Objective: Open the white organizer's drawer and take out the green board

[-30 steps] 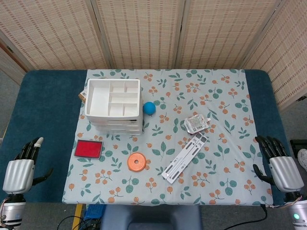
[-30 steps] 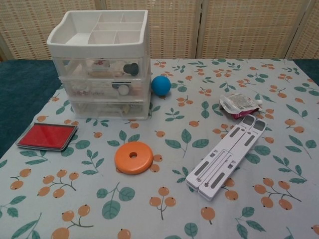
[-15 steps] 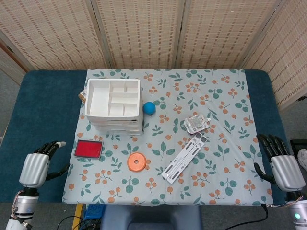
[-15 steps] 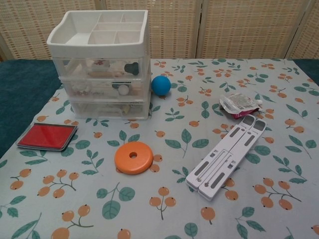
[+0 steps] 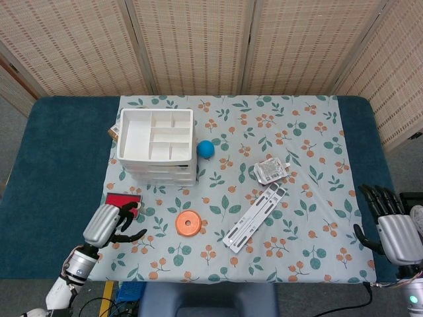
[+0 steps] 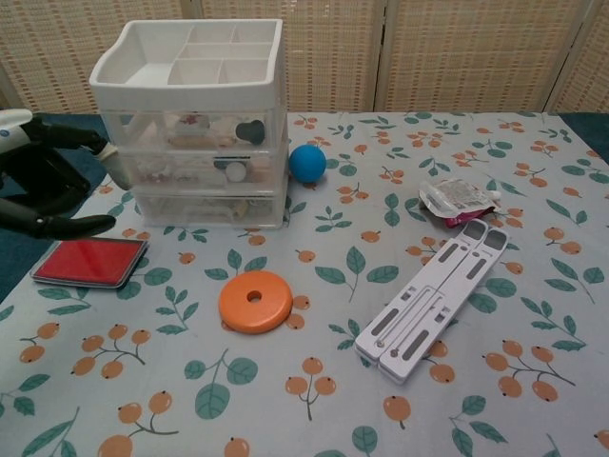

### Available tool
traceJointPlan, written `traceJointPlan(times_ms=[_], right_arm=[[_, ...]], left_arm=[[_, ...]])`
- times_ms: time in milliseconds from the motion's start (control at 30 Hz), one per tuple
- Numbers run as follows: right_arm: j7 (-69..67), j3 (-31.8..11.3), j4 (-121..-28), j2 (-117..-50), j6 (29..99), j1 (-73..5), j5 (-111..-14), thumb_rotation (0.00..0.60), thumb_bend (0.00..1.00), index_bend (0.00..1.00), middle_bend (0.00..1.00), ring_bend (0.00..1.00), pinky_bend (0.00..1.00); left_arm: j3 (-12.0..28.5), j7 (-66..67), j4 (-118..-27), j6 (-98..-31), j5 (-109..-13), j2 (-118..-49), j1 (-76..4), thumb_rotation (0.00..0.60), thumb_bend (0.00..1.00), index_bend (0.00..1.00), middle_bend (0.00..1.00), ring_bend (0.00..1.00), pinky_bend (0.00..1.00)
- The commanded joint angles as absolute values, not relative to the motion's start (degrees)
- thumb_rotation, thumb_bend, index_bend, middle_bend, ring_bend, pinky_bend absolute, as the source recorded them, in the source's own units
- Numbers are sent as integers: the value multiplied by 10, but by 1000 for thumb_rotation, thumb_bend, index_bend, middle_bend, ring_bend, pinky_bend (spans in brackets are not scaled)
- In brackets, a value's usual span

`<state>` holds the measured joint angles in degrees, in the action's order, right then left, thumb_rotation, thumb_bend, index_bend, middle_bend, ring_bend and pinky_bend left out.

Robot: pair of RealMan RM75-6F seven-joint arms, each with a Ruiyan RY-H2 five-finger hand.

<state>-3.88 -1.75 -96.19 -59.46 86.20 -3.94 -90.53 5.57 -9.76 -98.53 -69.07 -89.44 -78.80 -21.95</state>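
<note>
1. The left hand [image 5: 112, 222] hovers over the near-left part of the floral cloth [image 5: 310, 132], above the red pad [image 5: 123, 200]; its fingers are partly closed and curved, holding nothing. In the chest view the same hand [image 6: 43, 186] shows at the left edge, apart from the organizer.
2. The white organizer [image 5: 157, 145] stands beyond and to the right of that hand, all its drawers [image 6: 195, 171] closed. Small items show through the clear fronts, but the green board cannot be made out.
3. An orange disc [image 6: 255, 301] lies in front of the organizer, a blue ball [image 6: 307, 163] just beside its right side.
4. A white folding stand [image 6: 433, 300] lies further right, with a small pouch [image 6: 457, 200] behind it.
5. The right hand [image 5: 394, 228] hovers over the table's right edge, fingers extended and apart, empty.
</note>
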Motion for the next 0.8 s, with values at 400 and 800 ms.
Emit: traceJointPlan(times_ms=[400,800], right_arm=[[-33,-18,-970,-592,864,-38,-907,600,413,0,68,0,24],[-28,-16,-975,-590,865,-35,-906,600,413,0,68,0,23]], left_arm=[[57,-252,-959,-562,-806,-887,-287,600,210,159,935,1000,1000],[104,-293,-929,-555,-685,-981,-287,600,210,113,944,1000,1000]])
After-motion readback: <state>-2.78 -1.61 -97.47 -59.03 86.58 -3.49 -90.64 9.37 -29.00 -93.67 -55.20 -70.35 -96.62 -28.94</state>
